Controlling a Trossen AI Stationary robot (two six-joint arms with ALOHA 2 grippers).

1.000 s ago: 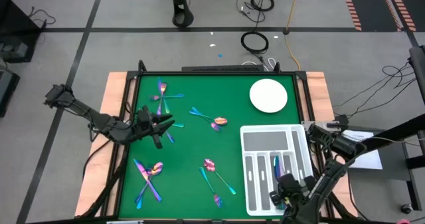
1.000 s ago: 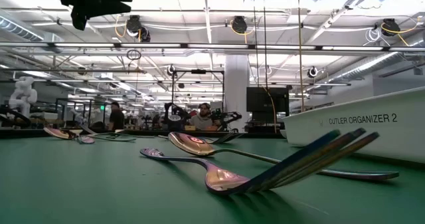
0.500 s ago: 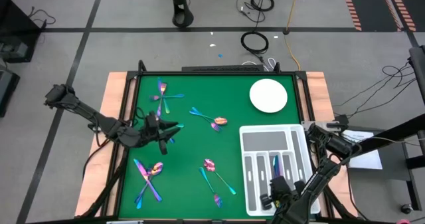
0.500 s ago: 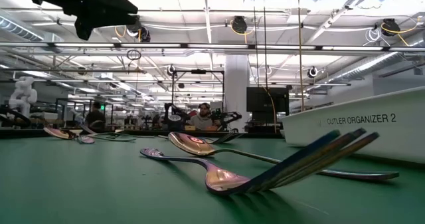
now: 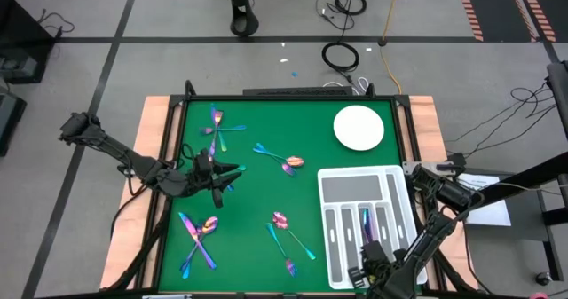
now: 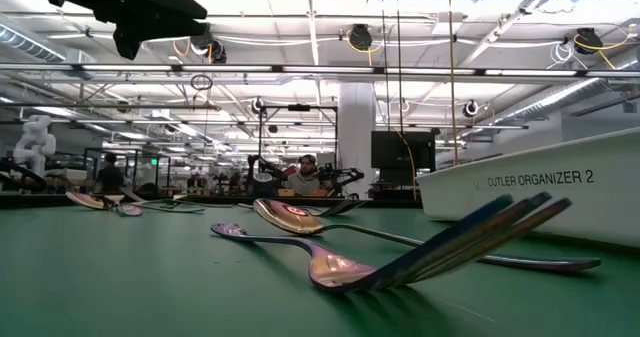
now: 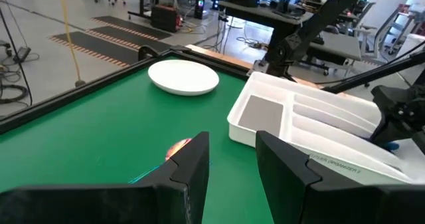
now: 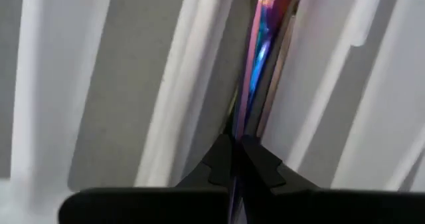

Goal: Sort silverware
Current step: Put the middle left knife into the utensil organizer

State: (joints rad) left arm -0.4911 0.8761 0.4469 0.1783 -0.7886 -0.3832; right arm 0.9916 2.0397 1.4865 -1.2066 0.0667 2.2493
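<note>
Closest to me, at the front right edge of the green desk [image 5: 257, 201], the right gripper [image 5: 367, 262] hangs over the near end of the white tray [image 5: 330, 246]. Its fingers [image 8: 229, 159] are pressed together on a thin shiny rainbow piece of silverware [image 8: 262, 31]. The piece points up along one of the long narrow slots of the tray. I cannot tell if it is a knife, a fork or a spoon. The other long slots look empty.

Also near the front, a spoon and fork [image 5: 288, 237] lie side by side on the green mat, just left of the tray. At the front left corner a small pile of pieces [image 5: 197, 237] lies crossed over each other.

In the middle of the desk, on the left side, the left gripper [image 5: 224, 169] hangs above the mat. Its fingers [image 7: 192, 167] are open, with a gap between them and nothing in it. A few shiny pieces [image 5: 226, 182] lie close under it. A spoon and another piece [image 5: 282, 159] lie a bit to the right of that.

Farther back, three more pieces [image 5: 218, 121] lie near the far left corner. The round white plate [image 5: 358, 127] sits near the far right corner, behind the tray.
</note>
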